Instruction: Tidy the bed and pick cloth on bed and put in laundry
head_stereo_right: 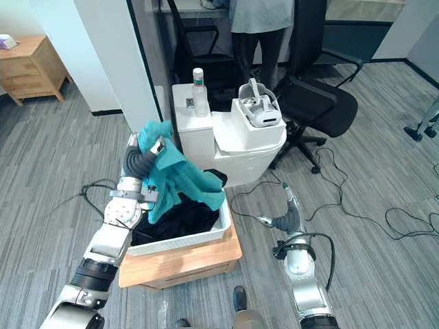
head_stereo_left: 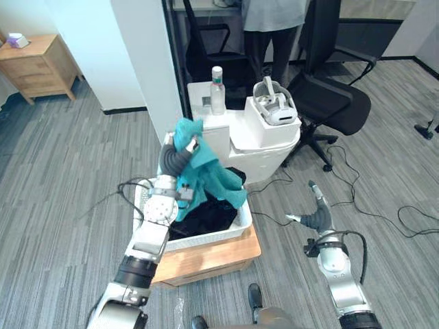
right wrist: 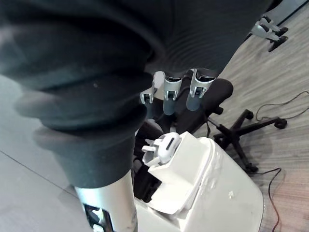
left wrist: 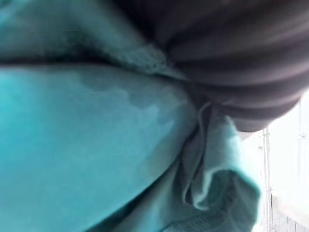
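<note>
A teal cloth (head_stereo_left: 206,175) hangs from my left hand (head_stereo_left: 171,161), which is raised over the white laundry basket (head_stereo_left: 219,236). The fingers curl round the cloth's upper edge, and its lower part drapes onto dark clothes (head_stereo_left: 206,216) lying in the basket. Up close in the left wrist view, the teal cloth (left wrist: 96,145) bunches right against the hand's dark cover. My right hand (head_stereo_left: 317,218) hovers high over the floor to the right of the basket, fingers straight and holding nothing; in the right wrist view its fingers (right wrist: 166,94) point toward the white unit.
The basket rests on a low wooden platform (head_stereo_left: 212,257). Behind it stands a white unit (head_stereo_left: 260,147) with a bottle (head_stereo_left: 217,89) and a headset (head_stereo_left: 274,106). A black office chair (head_stereo_left: 329,103), a standing person (head_stereo_left: 271,27), a wooden nightstand (head_stereo_left: 38,65) and floor cables surround it.
</note>
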You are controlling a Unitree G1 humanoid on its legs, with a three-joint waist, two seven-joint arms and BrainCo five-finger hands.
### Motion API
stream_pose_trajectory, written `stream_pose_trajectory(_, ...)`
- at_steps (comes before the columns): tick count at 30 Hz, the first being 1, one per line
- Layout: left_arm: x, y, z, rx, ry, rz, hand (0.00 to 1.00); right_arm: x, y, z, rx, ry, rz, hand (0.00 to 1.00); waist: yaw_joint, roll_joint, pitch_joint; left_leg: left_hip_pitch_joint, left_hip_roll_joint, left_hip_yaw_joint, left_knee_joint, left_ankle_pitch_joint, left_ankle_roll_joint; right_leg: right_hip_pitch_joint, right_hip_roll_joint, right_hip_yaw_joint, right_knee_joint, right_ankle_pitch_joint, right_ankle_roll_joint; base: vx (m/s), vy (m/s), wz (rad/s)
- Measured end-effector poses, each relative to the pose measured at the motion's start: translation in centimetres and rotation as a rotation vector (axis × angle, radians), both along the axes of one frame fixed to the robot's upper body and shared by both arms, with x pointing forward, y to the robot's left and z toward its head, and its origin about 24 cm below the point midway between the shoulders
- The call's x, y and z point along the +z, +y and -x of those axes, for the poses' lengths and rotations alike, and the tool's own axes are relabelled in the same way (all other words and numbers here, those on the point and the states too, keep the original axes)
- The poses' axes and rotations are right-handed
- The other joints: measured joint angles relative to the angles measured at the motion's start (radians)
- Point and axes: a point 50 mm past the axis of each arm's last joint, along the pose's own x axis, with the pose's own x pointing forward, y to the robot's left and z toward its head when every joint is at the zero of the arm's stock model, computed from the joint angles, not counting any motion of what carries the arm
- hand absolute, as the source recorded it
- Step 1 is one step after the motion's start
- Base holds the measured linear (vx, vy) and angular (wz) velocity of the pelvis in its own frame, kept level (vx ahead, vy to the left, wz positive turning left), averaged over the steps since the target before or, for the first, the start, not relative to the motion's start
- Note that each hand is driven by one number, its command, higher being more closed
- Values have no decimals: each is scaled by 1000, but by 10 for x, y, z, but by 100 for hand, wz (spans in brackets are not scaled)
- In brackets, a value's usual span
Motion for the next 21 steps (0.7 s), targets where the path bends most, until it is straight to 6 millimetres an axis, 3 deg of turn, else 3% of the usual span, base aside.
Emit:
stream_pose_trajectory(8,8,-9,6,-19,-37,101,100,-11,2,11,-8,45,-11,0,0,2,0,-1,2,-15,-6,9,11,5,2,-23,3,-1,2,-19,-35,5)
stream_pose_trajectory(12,-1,-17,8,-43,5,138,100,-26,6,16,-5,108,-24,0,2,2,0,-6,1,-29,-7,13,11,7,-2,-32,3,-2,3,-3,-17,12)
stream_pose_trajectory(13,-10,-20,9,-50,44,147,100,-29,9,16,1,122,-31,0,2,2,0,-6,1,-29,-7,13,11,6,-2,-32,3,-2,3,0,0,0)
stream_pose_trajectory(18,-95,-16,16,20,439,113,100,-38,29,18,38,157,-74,0,1,3,1,-30,0,-15,-9,12,10,-26,-1,-12,3,0,1,-24,-27,-7)
stream_pose_trajectory(21,-128,-5,26,97,589,86,100,-40,29,21,32,170,-80,0,1,3,2,-44,2,11,-9,12,9,-52,6,11,3,6,1,-9,-30,-23)
